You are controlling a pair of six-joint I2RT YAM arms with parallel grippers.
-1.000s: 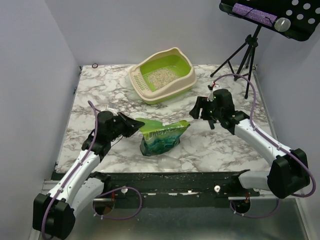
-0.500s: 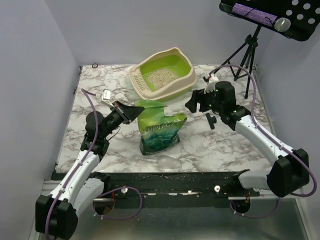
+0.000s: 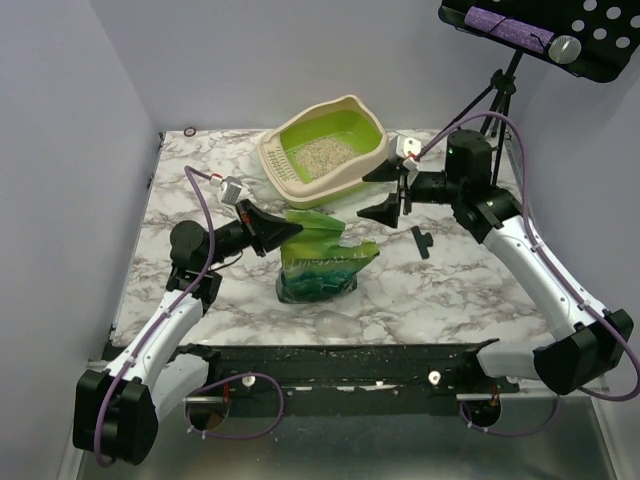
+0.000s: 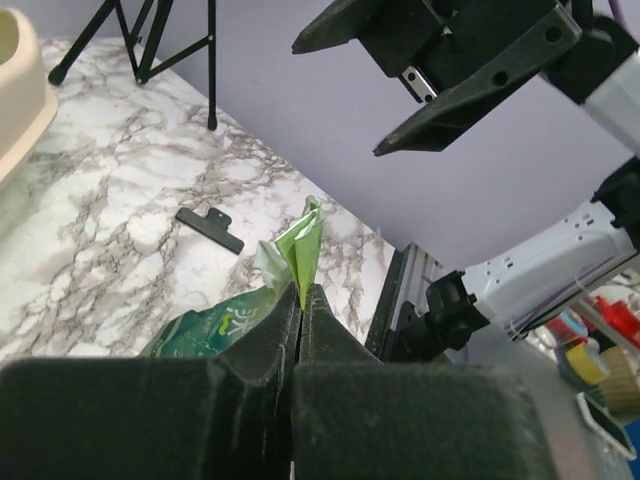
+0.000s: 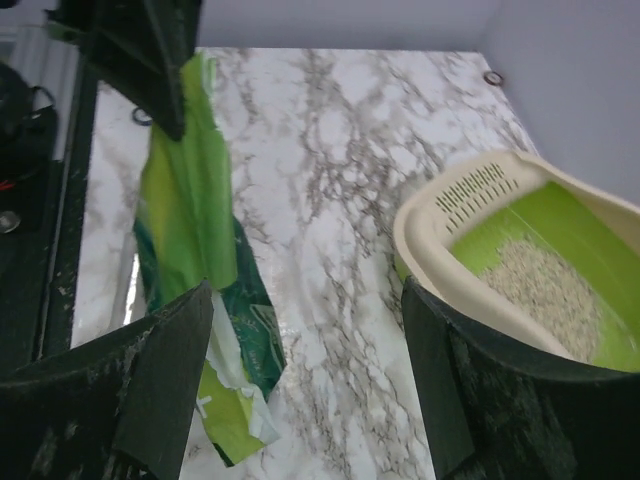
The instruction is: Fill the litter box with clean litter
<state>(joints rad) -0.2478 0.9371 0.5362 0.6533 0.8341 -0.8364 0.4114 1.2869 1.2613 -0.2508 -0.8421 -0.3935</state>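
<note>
The litter box (image 3: 372,152), lime-green inside with a beige rim, stands at the back centre with a patch of pale litter (image 3: 318,153) in it. It also shows in the right wrist view (image 5: 440,215) with the litter (image 5: 540,285). A green printed bag (image 3: 322,258) stands in front of it. My left gripper (image 3: 288,228) is shut on the bag's top edge (image 4: 303,250) and holds it up. My right gripper (image 3: 388,190) is open and empty. It hangs in the air between the bag (image 5: 190,215) and the litter box.
A black clip (image 3: 421,241) lies on the marble table right of the bag. A tripod (image 3: 492,110) with a black perforated tray (image 3: 545,35) stands at the back right. A clear plastic piece (image 3: 335,322) lies near the front edge. A small ring (image 3: 190,131) lies at the back left.
My left gripper has lifted the bag's top edge and pulled the bag upright. My right gripper has risen and moved back toward the litter box, leaving the black clip on the table.
</note>
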